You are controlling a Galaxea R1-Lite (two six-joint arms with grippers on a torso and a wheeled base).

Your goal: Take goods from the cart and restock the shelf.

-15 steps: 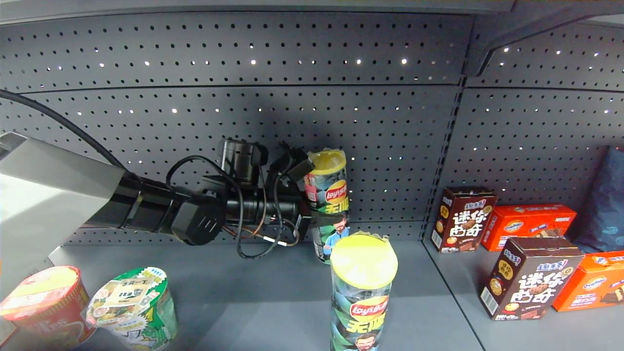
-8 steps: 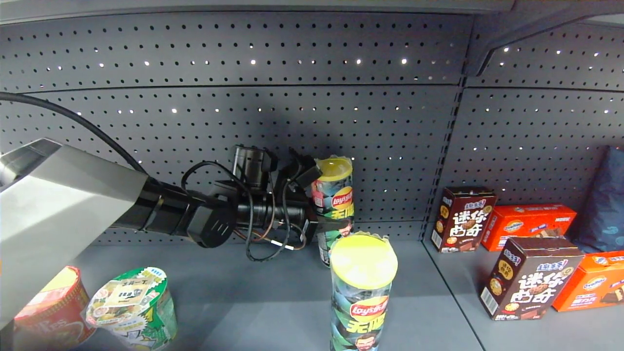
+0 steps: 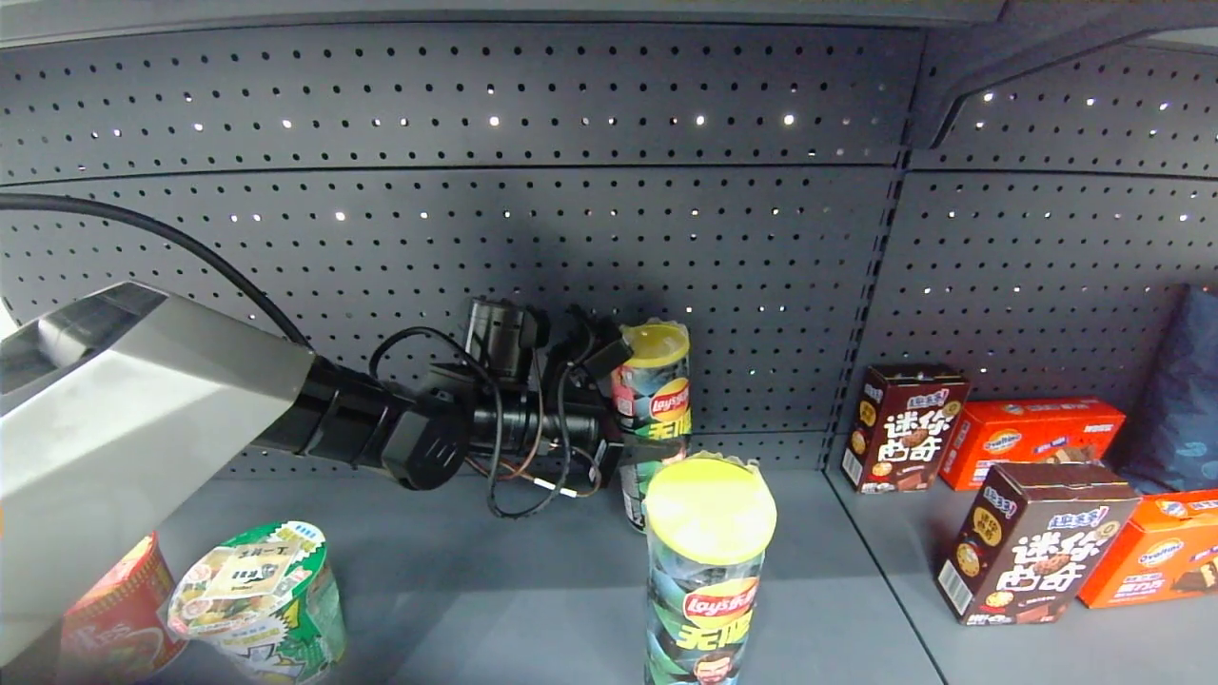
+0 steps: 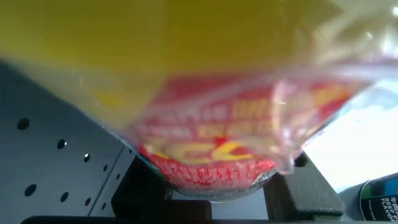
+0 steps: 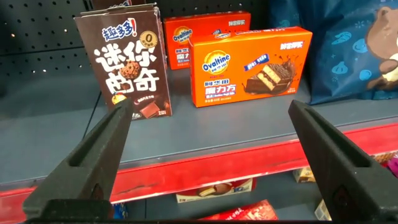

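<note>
A tall chip can (image 3: 669, 397) with a yellow lid stands upright near the pegboard at the back of the grey shelf (image 3: 495, 590). My left gripper (image 3: 632, 407) is shut on its side, and the arm comes in from the left. Its base is low over the shelf floor; I cannot tell whether it touches. Up close, the can (image 4: 211, 155) has dark fingers (image 4: 148, 194) on either side. A second chip can (image 3: 706, 571) stands in front, nearer the shelf edge. My right gripper (image 5: 211, 165) is open and holds nothing, in front of the shelf's right section.
Two cup noodles (image 3: 257, 599) stand at the front left. Brown biscuit boxes (image 3: 899, 428), orange boxes (image 3: 1032, 440) and a blue bag (image 3: 1185, 390) fill the right section. The right wrist view has a brown box (image 5: 127, 62), orange boxes (image 5: 249, 65) and a red shelf edge (image 5: 205, 171).
My left arm has carried the chip can to the right, lower and farther back toward the pegboard. The front can and the boxes stayed put.
</note>
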